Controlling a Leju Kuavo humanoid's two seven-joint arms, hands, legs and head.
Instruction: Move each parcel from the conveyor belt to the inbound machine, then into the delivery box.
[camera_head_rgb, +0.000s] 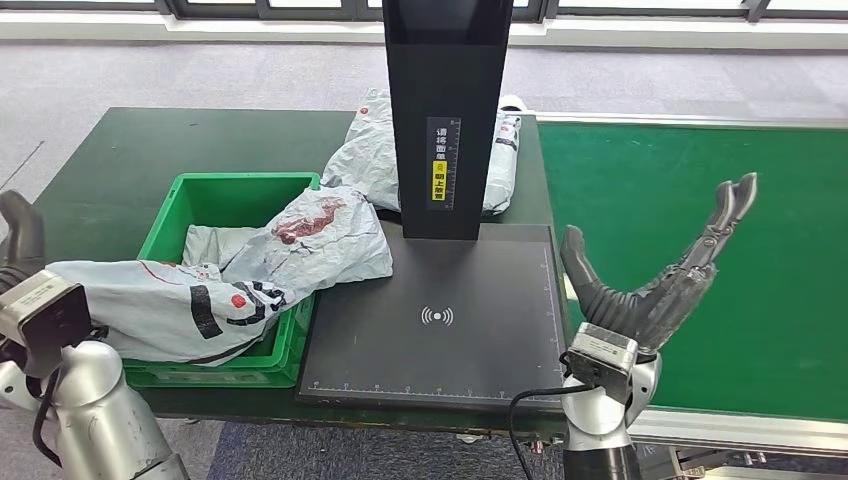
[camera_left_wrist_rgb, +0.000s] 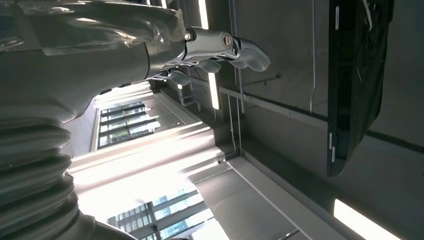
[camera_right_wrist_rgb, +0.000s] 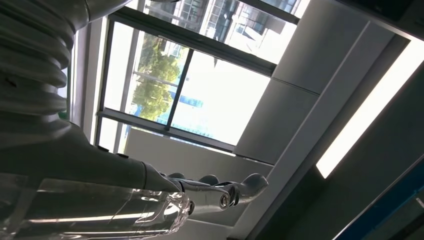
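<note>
Closest to the viewer, the robot's right hand rises palm-up over the near edge of the green conveyor belt, its dark fingers fanned wide apart and its thumb angled off toward the scanner, with nothing in its grasp and nothing touching it. Over on the other side the left hand sits at the frame's edge, just beside the trailing end of a long grey parcel; from its wrist camera the fingers look loosely extended and bare, so I judge it empty too. That parcel sprawls across the near rim of the green delivery box, its long axis running crosswise, partly overlapped by a second grey parcel with a red smear that spills from the box toward the black scan plate of the inbound machine. A third parcel lies behind the machine's black column, on the dark table. No parcel is visible on the stretch of belt in view, so the right hand, the nearer one to the belt, appears to be waiting, spread and ready, for the next arrival on its side.
</note>
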